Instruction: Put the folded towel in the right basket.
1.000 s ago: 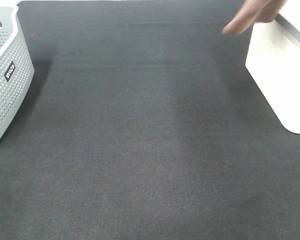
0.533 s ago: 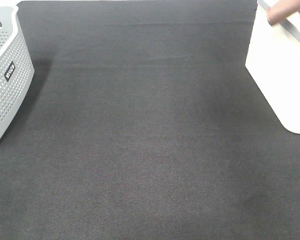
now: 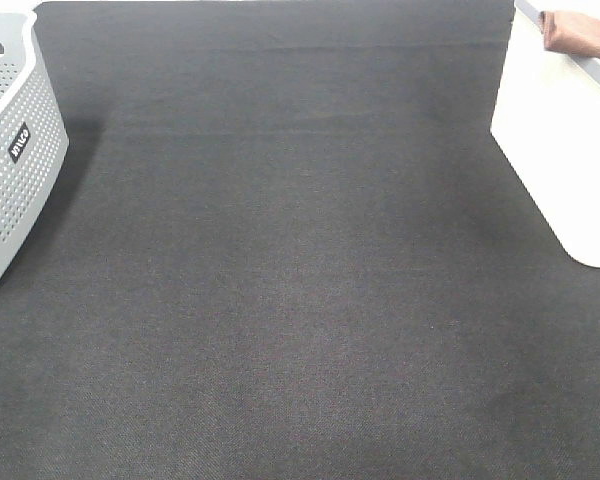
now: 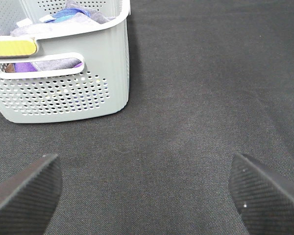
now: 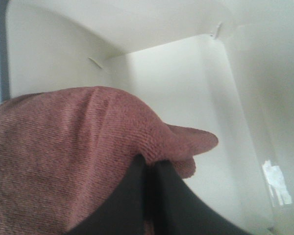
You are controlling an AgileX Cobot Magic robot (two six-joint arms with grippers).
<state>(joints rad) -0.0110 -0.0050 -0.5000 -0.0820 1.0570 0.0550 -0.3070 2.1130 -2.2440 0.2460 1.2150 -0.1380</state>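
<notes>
The towel (image 5: 73, 147) is pinched in the right end effector (image 5: 148, 169), directly above the open right basket (image 5: 186, 83), so only a release is judged needed; the left end effector (image 4: 146, 188) is held spread, well apart from that basket.

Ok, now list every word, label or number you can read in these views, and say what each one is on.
Black tag on the left basket: white letters, tilted, too blurred to read.
Yellow strip on that basket's rim: no legible text.
Right basket and towel: no text seen.
</notes>
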